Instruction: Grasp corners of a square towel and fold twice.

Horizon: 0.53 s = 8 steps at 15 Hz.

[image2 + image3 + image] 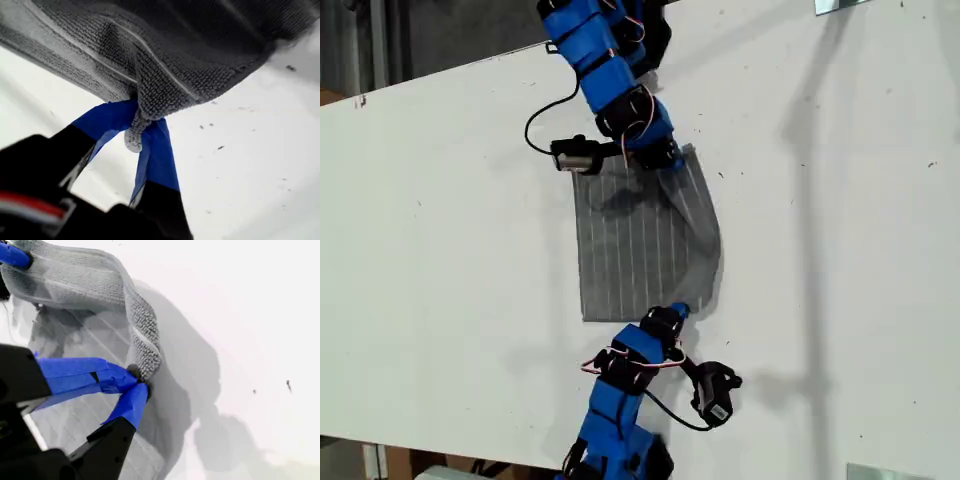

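Note:
The grey striped towel (630, 240) lies on the white table (450, 250), with its edge on the exterior view's right raised and curled inward. My first gripper (142, 117) is shut on one corner (134, 140), and the cloth (190, 60) hangs over its jaws. In the exterior view this gripper (665, 160) is at the towel's far end. My second gripper (140, 385) is shut on the neighbouring corner (145, 365); in the exterior view it (678, 312) is at the near end. The lifted edge (75, 280) runs from it to my first gripper (12, 255).
Wrist camera modules (575, 155) (715, 390) and black cables (535, 125) stick out beside the arms. The table's back edge (440, 75) slants across the exterior view's top left. Metal pieces (840, 5) (885, 470) sit at that view's right corners.

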Each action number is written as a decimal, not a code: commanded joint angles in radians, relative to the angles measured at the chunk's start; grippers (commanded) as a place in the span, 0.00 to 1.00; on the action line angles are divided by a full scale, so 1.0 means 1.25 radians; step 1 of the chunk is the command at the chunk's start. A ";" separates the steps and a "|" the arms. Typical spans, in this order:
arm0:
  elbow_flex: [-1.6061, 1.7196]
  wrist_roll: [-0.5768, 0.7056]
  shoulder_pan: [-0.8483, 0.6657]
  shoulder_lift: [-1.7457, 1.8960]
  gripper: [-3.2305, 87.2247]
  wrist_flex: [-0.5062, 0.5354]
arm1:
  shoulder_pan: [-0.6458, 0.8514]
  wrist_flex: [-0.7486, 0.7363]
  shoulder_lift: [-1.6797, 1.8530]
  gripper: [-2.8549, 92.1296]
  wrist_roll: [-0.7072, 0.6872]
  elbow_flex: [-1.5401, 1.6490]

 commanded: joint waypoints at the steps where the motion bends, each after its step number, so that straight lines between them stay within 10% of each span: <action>1: -0.013 0.072 -0.119 0.097 0.03 0.059 | 0.151 0.027 0.080 0.03 -0.128 -0.034; 8: 0.229 0.241 -0.448 0.360 0.03 0.048 | 0.616 0.020 0.158 0.03 -0.442 0.025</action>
